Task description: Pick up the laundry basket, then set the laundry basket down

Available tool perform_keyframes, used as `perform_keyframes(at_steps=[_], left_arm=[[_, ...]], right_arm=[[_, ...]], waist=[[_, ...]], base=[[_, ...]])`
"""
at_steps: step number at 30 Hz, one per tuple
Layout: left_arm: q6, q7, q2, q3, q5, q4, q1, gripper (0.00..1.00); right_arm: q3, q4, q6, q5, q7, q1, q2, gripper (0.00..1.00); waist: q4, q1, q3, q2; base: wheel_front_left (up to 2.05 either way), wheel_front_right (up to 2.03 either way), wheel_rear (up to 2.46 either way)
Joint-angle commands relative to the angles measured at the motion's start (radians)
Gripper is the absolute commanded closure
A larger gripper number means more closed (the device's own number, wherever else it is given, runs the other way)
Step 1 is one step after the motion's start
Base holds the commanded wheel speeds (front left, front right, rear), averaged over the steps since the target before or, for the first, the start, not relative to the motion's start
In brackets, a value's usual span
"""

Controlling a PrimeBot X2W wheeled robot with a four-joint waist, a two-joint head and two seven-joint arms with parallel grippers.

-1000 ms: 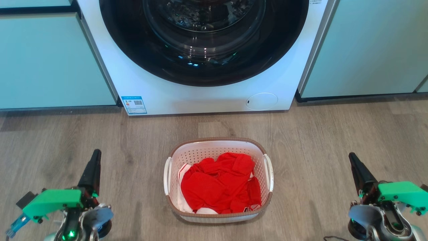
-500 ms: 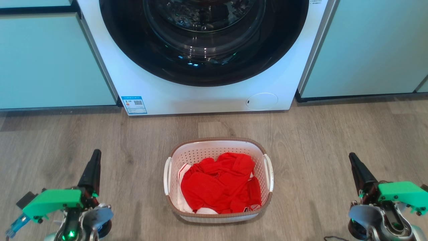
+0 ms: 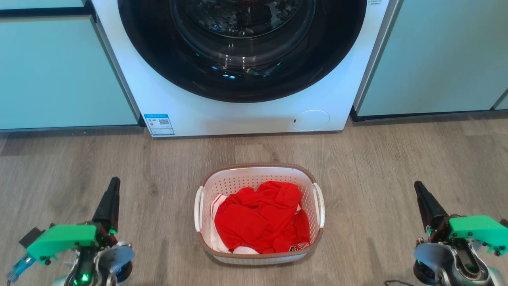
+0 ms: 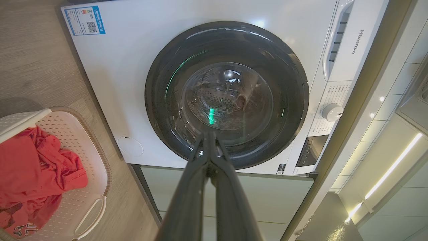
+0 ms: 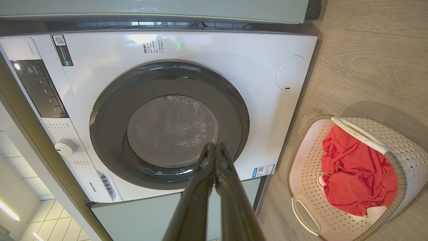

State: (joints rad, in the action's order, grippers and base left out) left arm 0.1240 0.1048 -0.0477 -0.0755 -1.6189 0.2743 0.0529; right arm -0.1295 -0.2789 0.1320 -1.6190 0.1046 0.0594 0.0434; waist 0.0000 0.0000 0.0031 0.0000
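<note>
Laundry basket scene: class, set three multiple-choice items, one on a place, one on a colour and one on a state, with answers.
1. The laundry basket stands:
A) on the floor before the washing machine
B) on top of the machine
C) inside the machine

2. The clothes in it are mostly:
A) blue
B) red
C) green

3. The left hand and right hand are:
A) shut and empty
B) wide open
C) gripping the basket

Answers:
1 A, it sits on the wood floor below the machine.
2 B, red cloth lies in it.
3 A, both hands close to a point, well clear of the basket.
</note>
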Motion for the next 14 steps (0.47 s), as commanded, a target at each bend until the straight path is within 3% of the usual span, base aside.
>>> perform_keyframes(at_steps=[1, 14], left_arm=[[0.007, 0.007, -0.005, -0.036, 0.009, -0.029, 0.055, 1.0], [0.007, 0.007, -0.004, -0.037, 0.009, -0.029, 0.055, 1.0]], right_arm=[[0.017, 0.034, -0.001, 0.009, 0.007, 0.048, 0.009, 1.0], [0.017, 0.034, -0.001, 0.01, 0.008, 0.048, 0.008, 1.0]], waist=[[0.0, 0.0, 0.0, 0.0], [0.0, 0.0, 0.0, 0.0]], base=[[0.0, 0.0, 0.0], [0.0, 0.0, 0.0]])
